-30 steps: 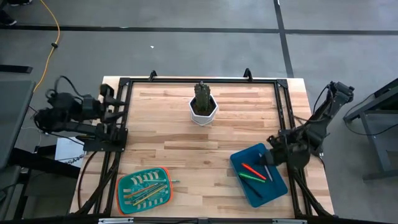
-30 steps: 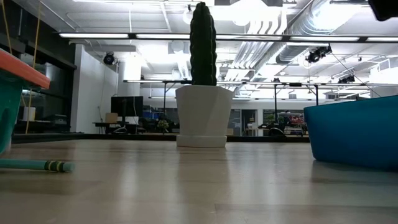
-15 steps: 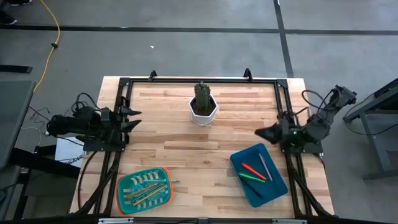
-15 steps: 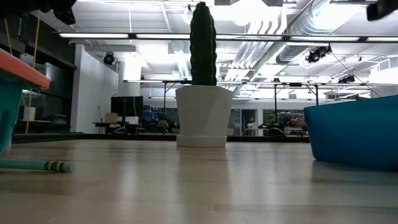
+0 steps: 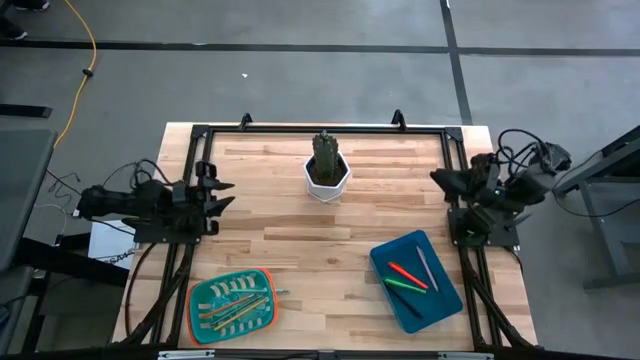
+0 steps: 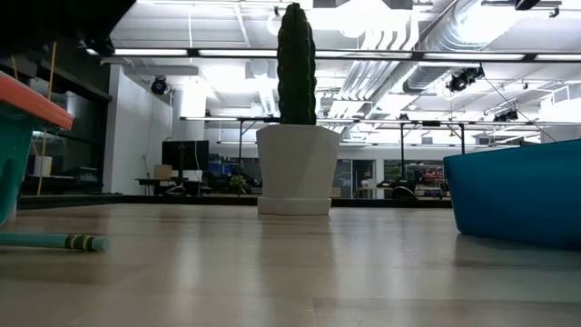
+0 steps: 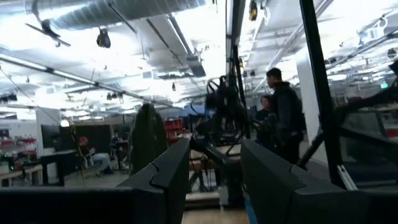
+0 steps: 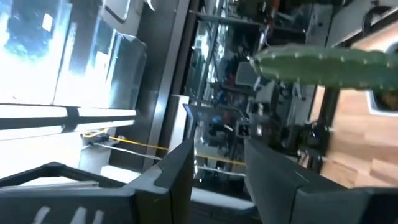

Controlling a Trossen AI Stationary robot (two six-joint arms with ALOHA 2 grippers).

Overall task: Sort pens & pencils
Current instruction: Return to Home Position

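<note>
Blue bin (image 5: 437, 300) holds the pens (image 5: 408, 275), well apart from both spread jaws

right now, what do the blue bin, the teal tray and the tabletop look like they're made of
Blue bin: likely plastic, going by the uniform colour and smooth moulded walls. Teal tray: probably plastic too, with a contrasting orange rim. Tabletop: wood, in joined pale strips with visible grain, and seemingly sealed, judging by its soft sheen in the low view.
</note>
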